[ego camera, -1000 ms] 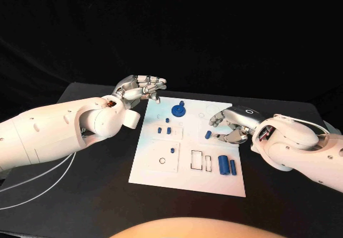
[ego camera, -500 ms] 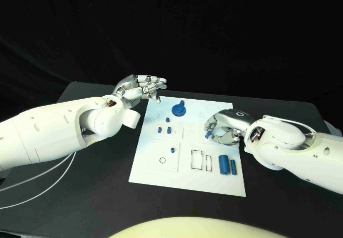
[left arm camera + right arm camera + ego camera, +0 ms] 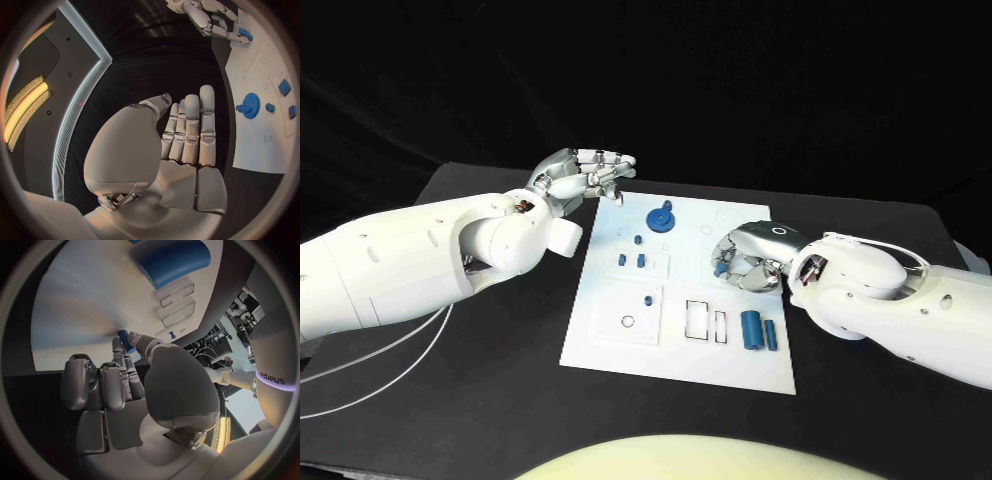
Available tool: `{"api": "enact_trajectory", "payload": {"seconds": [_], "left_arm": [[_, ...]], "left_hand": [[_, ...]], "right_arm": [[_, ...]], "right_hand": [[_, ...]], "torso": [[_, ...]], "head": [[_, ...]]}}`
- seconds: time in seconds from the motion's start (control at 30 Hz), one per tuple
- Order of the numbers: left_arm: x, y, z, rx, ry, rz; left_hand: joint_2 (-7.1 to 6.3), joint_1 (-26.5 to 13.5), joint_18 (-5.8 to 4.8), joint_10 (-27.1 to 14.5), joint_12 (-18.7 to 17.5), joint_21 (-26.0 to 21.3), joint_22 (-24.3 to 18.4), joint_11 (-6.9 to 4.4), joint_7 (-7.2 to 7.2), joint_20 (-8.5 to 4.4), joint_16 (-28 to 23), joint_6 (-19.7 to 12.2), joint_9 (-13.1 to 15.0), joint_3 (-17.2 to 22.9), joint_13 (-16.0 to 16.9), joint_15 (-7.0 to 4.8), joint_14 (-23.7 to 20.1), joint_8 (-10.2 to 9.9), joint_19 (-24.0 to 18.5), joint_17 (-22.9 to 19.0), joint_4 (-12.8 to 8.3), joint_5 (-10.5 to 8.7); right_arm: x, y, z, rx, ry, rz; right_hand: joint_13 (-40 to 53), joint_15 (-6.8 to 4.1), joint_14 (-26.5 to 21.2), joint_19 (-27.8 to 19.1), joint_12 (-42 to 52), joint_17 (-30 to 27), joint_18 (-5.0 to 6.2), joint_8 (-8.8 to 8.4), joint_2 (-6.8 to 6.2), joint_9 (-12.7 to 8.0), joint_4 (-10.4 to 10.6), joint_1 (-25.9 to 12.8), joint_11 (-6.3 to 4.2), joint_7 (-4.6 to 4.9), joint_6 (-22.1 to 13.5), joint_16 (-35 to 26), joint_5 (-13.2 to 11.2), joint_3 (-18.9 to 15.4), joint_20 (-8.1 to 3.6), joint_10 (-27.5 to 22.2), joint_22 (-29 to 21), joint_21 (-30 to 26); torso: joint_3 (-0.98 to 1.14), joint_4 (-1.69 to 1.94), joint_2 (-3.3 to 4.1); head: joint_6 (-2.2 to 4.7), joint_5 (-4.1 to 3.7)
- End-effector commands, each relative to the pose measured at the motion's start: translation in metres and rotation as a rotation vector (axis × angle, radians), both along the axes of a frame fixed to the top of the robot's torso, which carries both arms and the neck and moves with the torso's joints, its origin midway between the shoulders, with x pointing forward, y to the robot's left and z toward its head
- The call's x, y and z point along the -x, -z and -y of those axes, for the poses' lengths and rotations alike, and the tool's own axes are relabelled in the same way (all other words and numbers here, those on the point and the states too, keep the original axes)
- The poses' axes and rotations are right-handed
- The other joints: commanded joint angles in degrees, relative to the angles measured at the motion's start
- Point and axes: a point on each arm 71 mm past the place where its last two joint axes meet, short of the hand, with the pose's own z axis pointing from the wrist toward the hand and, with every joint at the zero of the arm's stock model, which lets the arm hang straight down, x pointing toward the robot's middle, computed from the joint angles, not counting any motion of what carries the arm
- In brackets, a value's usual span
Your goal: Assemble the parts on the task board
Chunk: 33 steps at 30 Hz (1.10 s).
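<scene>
The white task board [image 3: 675, 350] lies mid-table. On it are a blue gear [image 3: 661, 220], a few small blue pieces [image 3: 639, 261], a small peg [image 3: 652, 300] and two blue cylinders [image 3: 759, 332] near the right edge. My right hand [image 3: 747, 258] rests low over the board's right middle and pinches a small blue part [image 3: 720, 268] between thumb and finger. The right wrist view shows that part [image 3: 125, 340] at the fingertips. My left hand [image 3: 589, 175] hovers off the board's far left corner, holding nothing, its fingers [image 3: 190, 130] straight and side by side.
Black tabletop [image 3: 473, 400] surrounds the board. Thin white cables [image 3: 387, 360] trail under my left arm. In the left wrist view the gear [image 3: 250, 106] and my right hand [image 3: 209, 20] lie beyond the left fingers. One cylinder [image 3: 172, 260] looms close in the right wrist view.
My right hand has shifted a little left, its fingers closing tighter round the small blue part. My left hand has stayed put.
</scene>
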Motion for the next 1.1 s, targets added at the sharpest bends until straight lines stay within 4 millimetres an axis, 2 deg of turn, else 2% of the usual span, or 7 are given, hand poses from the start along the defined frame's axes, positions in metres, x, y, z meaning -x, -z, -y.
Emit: {"api": "enact_trajectory", "payload": {"seconds": [0.03, 0.33, 0.57, 0.7, 0.83, 1.1], "left_arm": [[0.001, -0.001, 0.002, 0.009, 0.019, 0.005], [0.001, -0.001, 0.002, 0.008, 0.019, 0.003], [0.001, -0.001, 0.002, 0.008, 0.020, 0.003], [0.001, -0.001, 0.002, 0.009, 0.021, 0.002], [0.001, -0.001, 0.002, 0.008, 0.021, 0.001], [0.000, 0.000, 0.003, 0.008, 0.025, -0.001]], "left_hand": [[0.04, -0.2, 0.36, -0.4, 0.5, -0.3, -0.1, -0.01, -0.17, 0.20, 0.0, -0.3, -0.1, 0.0, 0.1, -0.09, -0.5, 0.2, -0.1, -0.1, -0.4, -0.23], [0.08, -0.2, 0.36, -0.4, 0.5, -0.3, -0.1, -0.01, -0.17, 0.20, 0.0, -0.3, -0.1, 0.1, 0.1, -0.09, -0.5, 0.2, -0.1, -0.1, -0.4, -0.22], [0.08, -0.2, 0.36, -0.4, 0.5, -0.3, -0.1, -0.01, -0.17, 0.20, 0.0, -0.3, -0.1, 0.1, 0.1, -0.09, -0.5, 0.2, -0.1, -0.1, -0.4, -0.22], [0.13, -0.2, 0.36, -0.4, 0.5, -0.3, -0.1, -0.01, -0.17, 0.20, 0.0, -0.3, -0.1, 0.1, 0.1, -0.09, -0.6, 0.3, -0.1, -0.1, -0.4, -0.23], [0.13, -0.2, 0.36, -0.4, 0.5, -0.3, -0.1, -0.01, -0.17, 0.20, 0.0, -0.3, -0.1, 0.1, 0.1, -0.09, -0.6, 0.3, -0.1, -0.1, -0.4, -0.23], [0.48, 0.2, 0.38, -0.5, 0.7, -0.4, -0.2, -0.05, -0.19, 0.15, 0.1, -0.3, -0.1, 0.4, 0.1, -0.15, -0.6, 0.4, 0.0, -0.2, -0.8, -0.22]], "right_arm": [[0.000, 0.003, -0.002, 0.024, -0.007, -0.001], [0.000, 0.003, -0.001, 0.005, 0.016, 0.024], [-0.001, -0.003, 0.003, -0.050, 0.052, 0.081], [0.001, -0.006, 0.006, -0.081, 0.065, 0.103], [0.004, -0.012, 0.008, -0.131, 0.071, 0.128], [0.019, -0.026, 0.008, -0.237, 0.058, 0.123]], "right_hand": [[0.1, -0.32, 2.6, 0.4, 0.3, 0.1, -0.43, 0.34, 0.59, 0.1, 0.1, 0.2, 0.03, 0.09, 0.4, 0.4, -0.2, 0.4, -0.11, 0.5, 0.0, 0.3], [0.3, -0.77, 2.5, 0.6, 1.1, 0.1, -0.48, 1.37, 1.52, 0.5, 1.3, -0.8, -0.47, -0.41, 1.9, 0.5, -0.5, 0.7, -0.40, 1.9, 0.3, 0.5], [0.8, -1.41, 2.5, 0.9, 2.0, 0.0, -0.63, 2.78, 3.63, 1.4, 3.2, -1.8, -1.18, -1.19, 3.2, 0.7, -0.7, 0.9, -0.99, 3.7, 1.1, 1.1], [0.9, -1.50, 2.5, 1.1, 2.1, -0.1, -0.72, 3.01, 3.73, 1.6, 3.5, -2.0, -1.30, -1.30, 3.4, 0.7, -0.6, 0.9, -1.08, 4.0, 1.5, 1.4], [0.9, -1.53, 2.5, 1.1, 2.1, -0.1, -0.73, 3.06, 3.77, 1.6, 3.5, -2.0, -1.32, -1.31, 3.4, 0.6, -0.6, 0.9, -1.11, 4.0, 1.5, 1.4], [0.8, -1.54, 2.5, 1.0, 1.9, -0.1, -0.73, 3.11, 3.37, 1.8, 3.4, -1.7, -1.24, -1.14, 2.9, 0.7, -0.1, 1.0, -1.20, 3.6, 1.5, 1.3]], "torso": [[-0.03, -0.01, -0.07], [-0.06, 0.03, -0.07], [-0.04, 0.07, -0.10], [-0.07, 0.09, -0.15], [-0.05, -0.04, -0.16], [-0.12, -0.06, -0.28]], "head": [[-0.06, -0.12], [-0.17, -0.16], [-0.25, -0.19], [-0.24, -0.18], [-0.15, -0.11], [0.09, 0.05]]}}
